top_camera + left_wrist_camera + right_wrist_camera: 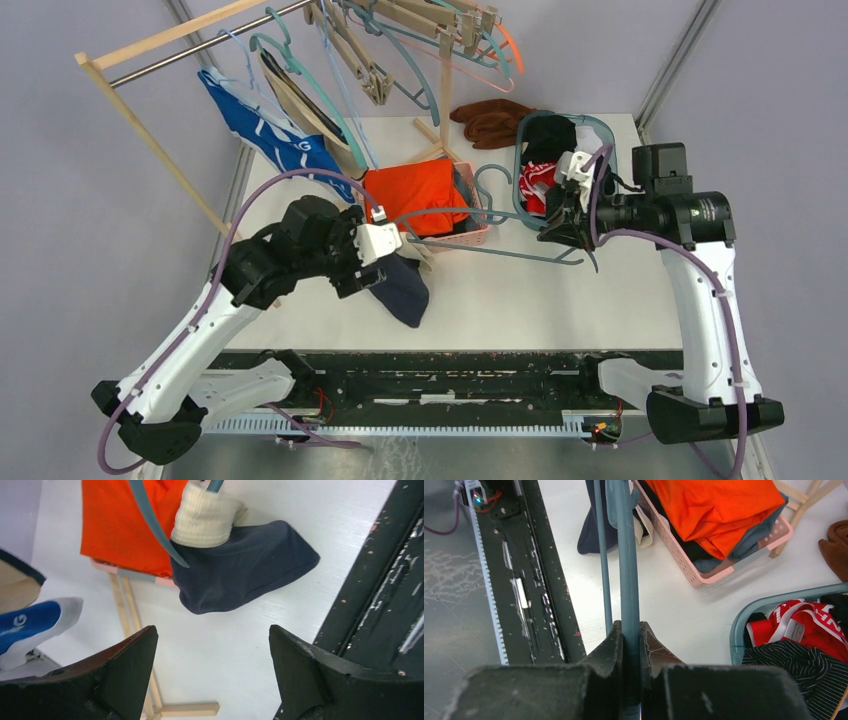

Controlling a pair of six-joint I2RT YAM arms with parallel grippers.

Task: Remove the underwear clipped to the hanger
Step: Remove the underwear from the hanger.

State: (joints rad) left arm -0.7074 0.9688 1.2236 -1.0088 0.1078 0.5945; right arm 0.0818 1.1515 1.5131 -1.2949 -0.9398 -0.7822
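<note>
My right gripper (556,226) is shut on the bar of a teal hanger (629,570) and holds it level above the table (520,300). The hanger also shows in the top view (480,246). A dark navy underwear (405,290) with a cream waistband (205,517) hangs from the hanger's left end and droops above the table. It also shows in the left wrist view (245,570) and the right wrist view (594,530). My left gripper (212,645) is open and empty, just short of the navy underwear. In the top view the left gripper (372,268) is right beside it.
A pink basket (684,565) holds an orange garment (415,192). A teal basket (523,150) holds red, white and striped clothes. A brown cloth (492,122) lies at the back. A royal blue and white underwear (265,130) hangs on the wooden rack (150,140) among several hangers.
</note>
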